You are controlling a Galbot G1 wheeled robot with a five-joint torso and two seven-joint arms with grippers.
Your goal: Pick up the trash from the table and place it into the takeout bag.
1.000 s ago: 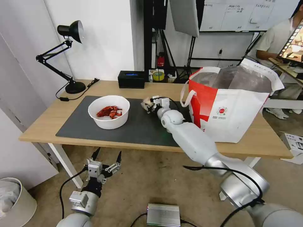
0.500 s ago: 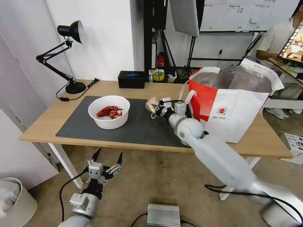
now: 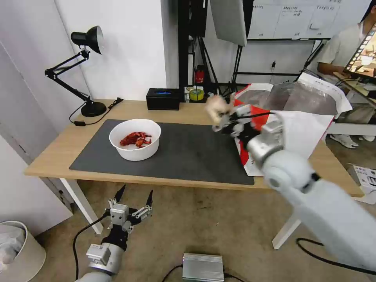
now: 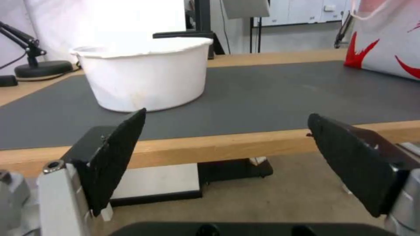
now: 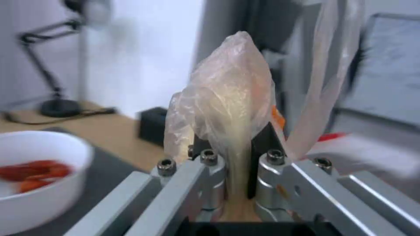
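Up in the air beside the takeout bag (image 3: 297, 129), the right gripper (image 3: 224, 117) has its fingers squeezed tight on the knotted clear bag (image 3: 216, 106). From the right wrist camera, the little bag (image 5: 227, 98) is puffy and see-through, with beige stuff inside, and its thin neck is pinched between the two metal fingers (image 5: 210, 183). The little bag is off the table (image 3: 117, 107) and just beside the near top edge of the takeout bag, on the side that faces the bowl. The takeout bag stands open, white with a red panel and shiny silver inside.

The white bowl (image 3: 135, 139) with red shell scraps sits on the dark grey mat (image 3: 188, 156), well apart from the takeout bag, toward the lamp (image 3: 84, 70). A black box (image 3: 163, 98) sits at the back of the table.

The left gripper (image 3: 133, 196) hangs low in front of the table edge, far from the takeout bag. Its two black fingers (image 4: 118, 154) are spread wide and hold nothing.
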